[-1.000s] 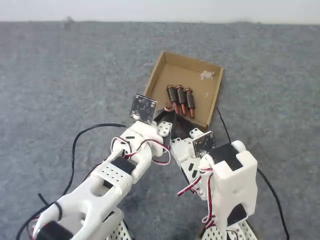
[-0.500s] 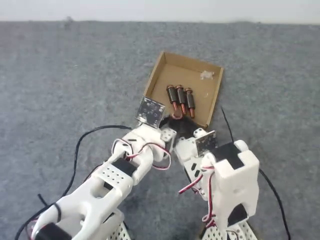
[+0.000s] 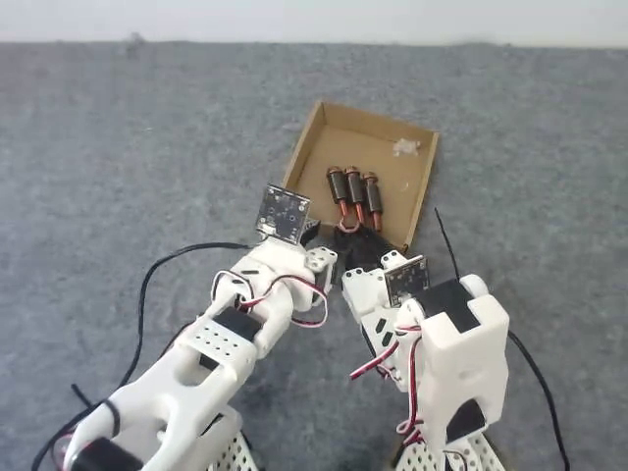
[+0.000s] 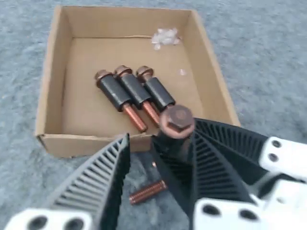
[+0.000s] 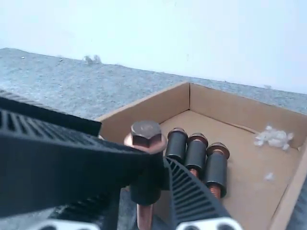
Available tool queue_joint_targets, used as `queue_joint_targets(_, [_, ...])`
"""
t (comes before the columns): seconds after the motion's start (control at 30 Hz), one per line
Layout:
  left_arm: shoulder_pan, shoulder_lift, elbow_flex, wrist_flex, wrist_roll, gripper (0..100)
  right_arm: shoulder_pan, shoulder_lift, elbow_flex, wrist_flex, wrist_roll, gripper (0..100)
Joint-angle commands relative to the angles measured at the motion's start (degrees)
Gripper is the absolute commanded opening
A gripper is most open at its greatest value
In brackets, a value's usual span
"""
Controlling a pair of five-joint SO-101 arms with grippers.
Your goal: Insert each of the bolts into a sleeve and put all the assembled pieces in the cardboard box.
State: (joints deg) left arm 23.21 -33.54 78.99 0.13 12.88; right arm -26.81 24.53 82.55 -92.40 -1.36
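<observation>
The cardboard box (image 3: 299, 147) (image 4: 48, 91) (image 5: 144, 108) holds three assembled pieces (image 3: 353, 196) (image 4: 134, 93) (image 5: 196, 153), copper bolts in black sleeves, lying side by side. Just outside the box's near wall, my right gripper (image 3: 358, 240) (image 5: 153, 167) is shut on a black sleeve (image 5: 145, 184) held upright, with a bolt through it. That bolt's head (image 4: 176, 122) (image 5: 145, 134) shows on top and its tip below. My left gripper (image 3: 319, 235) (image 4: 140, 143) stands open right beside that piece. One loose bolt (image 4: 147, 191) lies on the carpet under the grippers.
A white scrap (image 3: 405, 147) (image 4: 165, 37) lies in the box's far corner. Grey carpet (image 3: 118, 147) covers the table all around. Black cables (image 3: 162, 265) trail beside both arm bases. A white wall runs along the far edge.
My left arm went a little lower and its gripper opened. The right gripper has edged nearer the box's wall with the sleeved bolt.
</observation>
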Motion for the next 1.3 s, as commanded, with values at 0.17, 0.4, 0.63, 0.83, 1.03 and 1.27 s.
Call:
queue_joint_targets(0.17, [1.8, -17.9, 0.1, 4.8, 4.4, 9, 1.2, -3.7, -2.0, 4.4, -0.3, 0.6])
queue_joint_targets(0.4, [1.1, -34.0, 4.3, 13.0, 4.2, 1, 1.3, -3.7, -2.1, 4.6, -0.3, 0.6])
queue_joint_targets(0.63, [-9.9, -39.9, 12.0, 12.8, 4.0, 1, 1.7, -3.8, -1.8, 4.7, -0.4, 0.6])
queue_joint_targets(0.83, [-18.7, -39.2, 17.5, 12.7, -2.4, 1, 1.6, -4.0, 0.5, 4.3, -0.3, 0.6])
queue_joint_targets(1.03, [-21.9, -37.5, 17.6, 13.7, -3.7, 1, 1.6, -11.8, 8.3, 4.6, -0.3, 0.6])
queue_joint_targets(1.27, [-21.1, -33.1, 17.5, 12.9, -3.7, 1, 3.7, -26.3, 13.5, 15.9, -0.2, 0.6])
